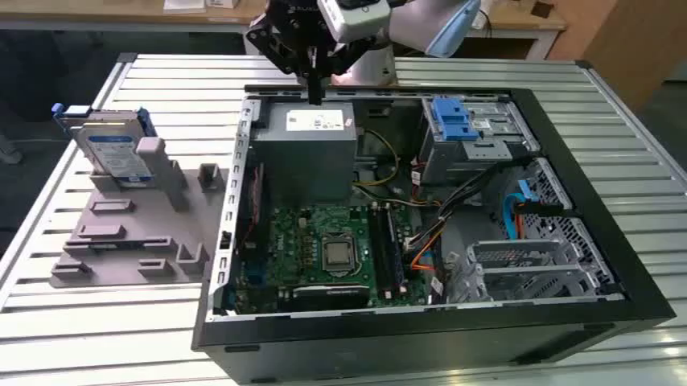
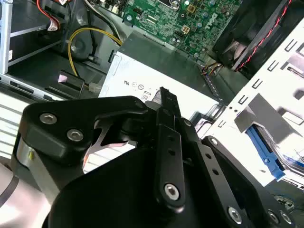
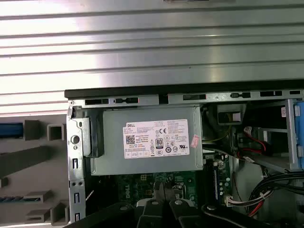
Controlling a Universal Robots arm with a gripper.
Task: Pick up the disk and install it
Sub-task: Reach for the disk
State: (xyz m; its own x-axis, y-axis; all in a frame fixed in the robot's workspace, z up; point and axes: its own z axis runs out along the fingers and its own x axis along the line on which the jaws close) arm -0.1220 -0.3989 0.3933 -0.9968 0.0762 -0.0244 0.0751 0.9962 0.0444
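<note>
The disk [image 1: 113, 153] stands on edge in a grey fixture [image 1: 129, 233] on the slatted table, at the exterior view's left, beside the open computer case [image 1: 429, 217]. It is silver with a blue-and-white label and blue rails. In the first wrist view one blue rail of the disk [image 3: 10, 129] shows beside the fixture. My gripper [image 1: 314, 95] hangs over the case's far edge, just above the grey power supply box [image 1: 309, 149], well to the right of the disk. Its black fingers [image 2: 164, 102] are pressed together and hold nothing. The gripper [image 3: 163, 190] hovers over the motherboard edge in the first wrist view.
A silver drive cage with a blue latch [image 1: 464, 121] sits in the case's far right corner. The green motherboard [image 1: 333, 249], cables [image 1: 472, 193] and a second cage [image 1: 536, 257] fill the case. The fixture has several raised blocks.
</note>
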